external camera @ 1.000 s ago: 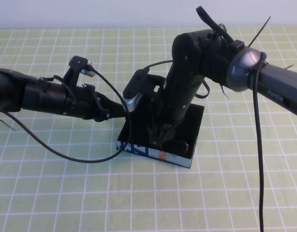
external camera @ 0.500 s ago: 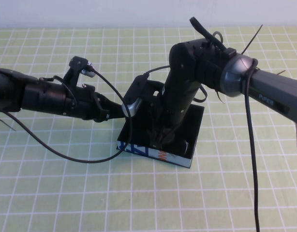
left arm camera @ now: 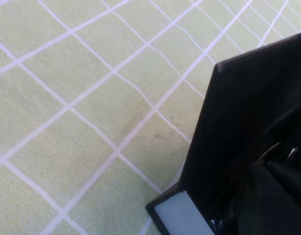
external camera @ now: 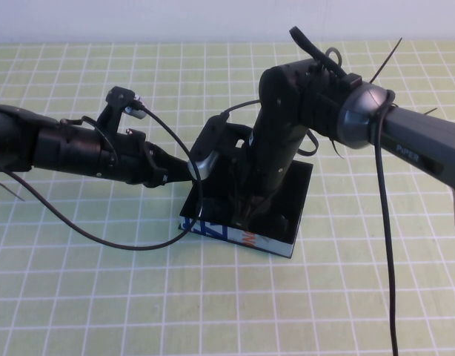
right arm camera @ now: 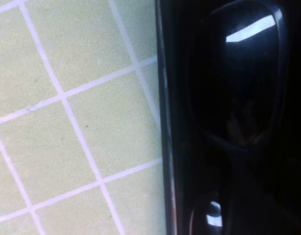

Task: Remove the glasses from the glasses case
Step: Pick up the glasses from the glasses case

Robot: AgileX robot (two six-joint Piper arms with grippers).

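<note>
Right, you're at the grasp step: the glasses case (external camera: 246,222) sits open mid-tabletop (external camera: 101,297), lid laid back on the far side, light-blue printed front facing near. Your right gripper (external camera: 246,211) is plunged down into the case from the right arm, and the right wrist view shows the glasses (right arm camera: 238,83) right under it, dark lenses glinting, lying inside against the case wall. Can't tell whether those jaws are released or already grasping the frame; the arm body hides the tips in the high view and the wrist view doesn't show them. Your left gripper (external camera: 184,169) comes in from the left and sits at the case's left far corner by the lid; it looks like it's steadying the case, with its jaws shut on nothing. Glasses not out yet, so the task is roughly at its midpoint by my guess. Next you'd want that pinch on the frame firm, probably near the bridge, then a straight lift clear of the walls while the left side holds the case down. Watch for the case lifting with the glasses.
</note>
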